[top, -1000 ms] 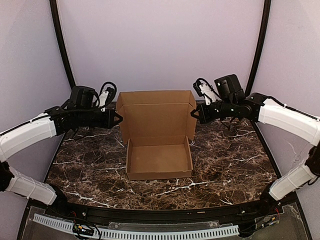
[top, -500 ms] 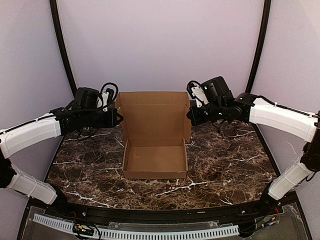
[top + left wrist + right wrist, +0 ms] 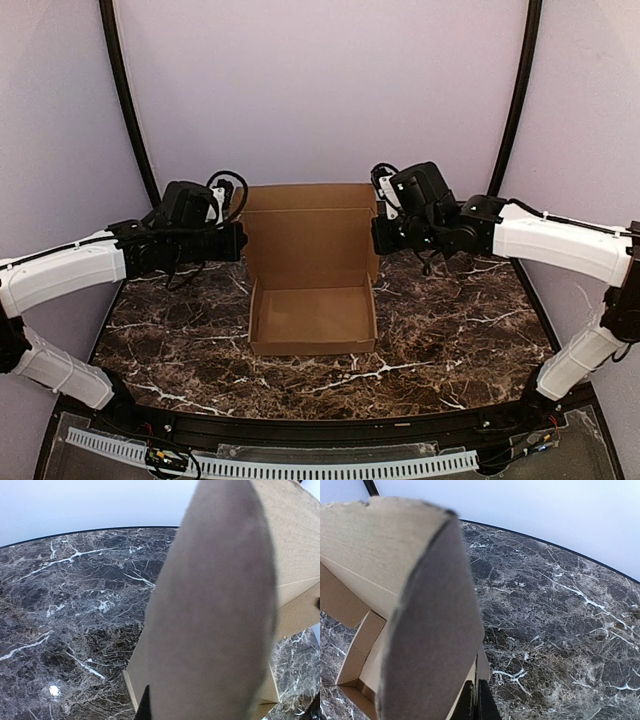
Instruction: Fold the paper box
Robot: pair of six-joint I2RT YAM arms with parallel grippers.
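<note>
The paper box (image 3: pixel 313 318) is plain brown cardboard, a shallow open tray with its lid (image 3: pixel 308 240) standing upright at the back. My left gripper (image 3: pixel 238 240) is at the lid's left side flap (image 3: pixel 215 620), which fills the left wrist view. Its fingers are spread wide, one tip (image 3: pixel 145 707) left of the flap and the other at the frame's right edge. My right gripper (image 3: pixel 378 235) is at the lid's right side flap (image 3: pixel 430 645). Its fingers (image 3: pixel 482 705) are pinched together on that flap's lower edge.
The box stands mid-table on dark marble (image 3: pixel 450 320). A black curved frame (image 3: pixel 128 110) and pale walls close in the back and sides. A slotted white cable rail (image 3: pixel 300 468) runs along the near edge.
Both arms have moved inward to the lid's sides. The lid's two side flaps, first splayed outward, now sit turned in against the grippers. The box has shifted slightly left.
</note>
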